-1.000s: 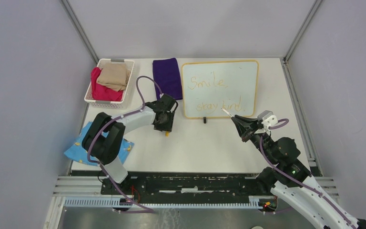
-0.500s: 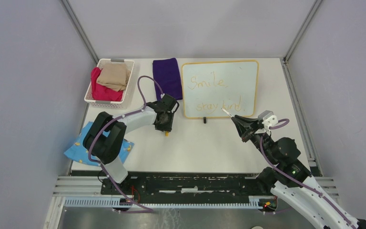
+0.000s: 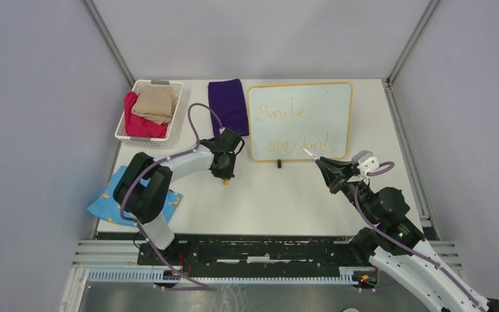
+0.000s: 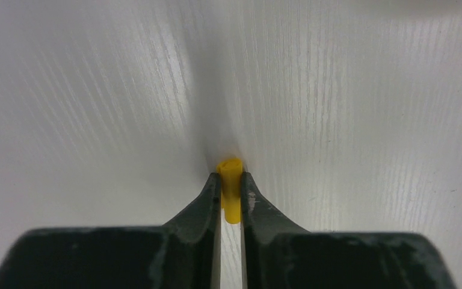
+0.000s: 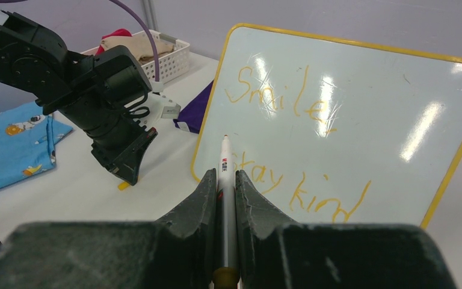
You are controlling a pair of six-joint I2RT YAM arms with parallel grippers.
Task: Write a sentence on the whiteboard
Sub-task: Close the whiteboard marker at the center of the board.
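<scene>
While its jaws are clamping the marker (image 3: 309, 153), the right gripper (image 3: 319, 162) is aiming it at ten o'clock toward the whiteboard (image 3: 330, 104).

**Surface materials and finishes across your counter.**
Your counter (image 4: 96, 90) is white, with a fine wood-grain texture and a soft sheen. The whiteboard (image 5: 361, 90) is glossy and throws bright glare patches inside its smooth yellow frame. On your left hand (image 4: 230, 177) and right hand (image 5: 222, 177) the fingers (image 4: 198, 211) are matt black plastic, scuffed pale along the edges. The yellow cap (image 4: 231, 198) and the marker (image 5: 224, 162) look like smooth plastic. The basket (image 3: 143, 83) is white perforated plastic. The purple cloth (image 3: 229, 106) and the blue printed cloth (image 5: 6, 144) are soft, matt fabric.
</scene>
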